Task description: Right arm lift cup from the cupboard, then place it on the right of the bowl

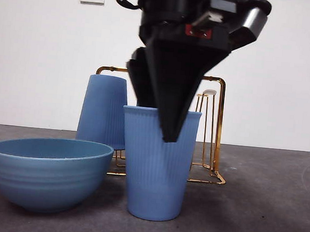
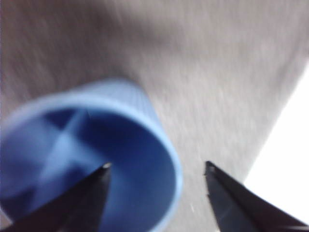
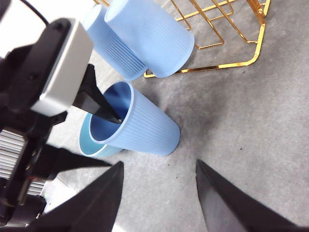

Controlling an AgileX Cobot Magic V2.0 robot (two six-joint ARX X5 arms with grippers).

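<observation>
The left claw is spread wide across the rim of the cup. One jaw is inside it, the other outside and clear of the wall, so it grips nothing. Under the claw the cup stands upright on the tabletop. The bowl sits just beside the cup, and the cupboard stands behind the claw. The right claw hangs higher up, parted and empty.
</observation>
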